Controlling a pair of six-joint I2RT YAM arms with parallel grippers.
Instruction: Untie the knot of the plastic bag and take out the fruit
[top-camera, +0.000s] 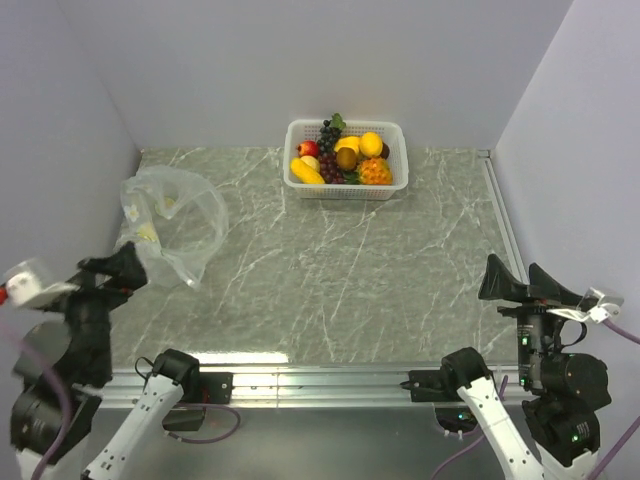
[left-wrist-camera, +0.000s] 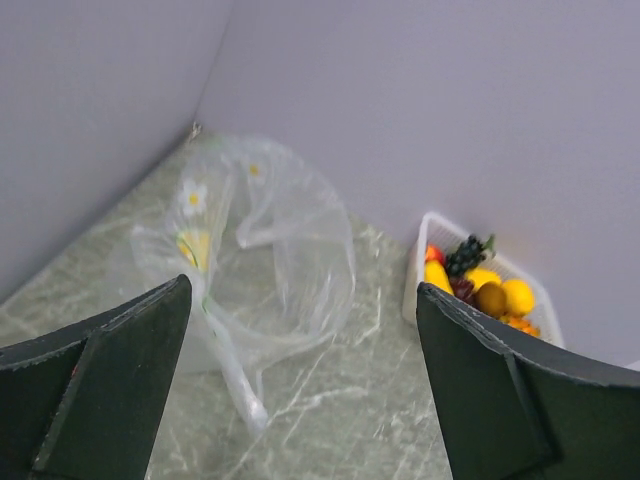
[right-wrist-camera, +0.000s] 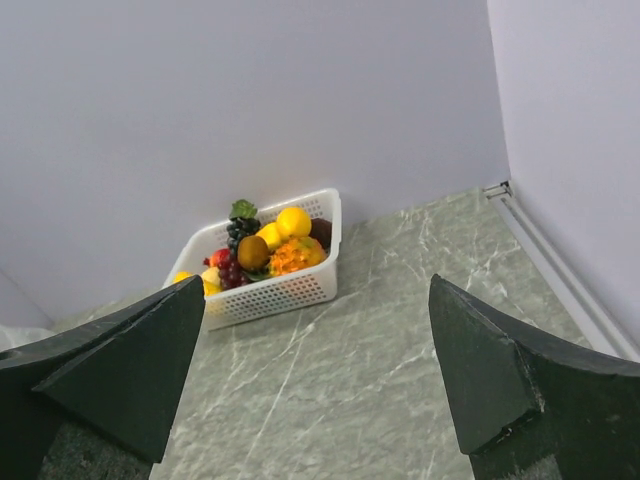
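Observation:
The clear plastic bag (top-camera: 170, 222) lies open and slack at the left of the table, with faint yellow flower marks; no fruit shows inside it. It also shows in the left wrist view (left-wrist-camera: 260, 260). The fruit (top-camera: 342, 155) sits in a white basket (top-camera: 394, 186) at the back: purple grapes, a brown kiwi, an orange knobbly one, a banana and round yellow ones. The fruit also shows in the right wrist view (right-wrist-camera: 265, 250). My left gripper (top-camera: 113, 268) is open and empty, just in front of the bag. My right gripper (top-camera: 520, 280) is open and empty at the near right.
Grey walls close the table at the left, back and right. A metal rail (top-camera: 500, 215) runs along the right edge. The basket stands against the back wall (right-wrist-camera: 290, 290).

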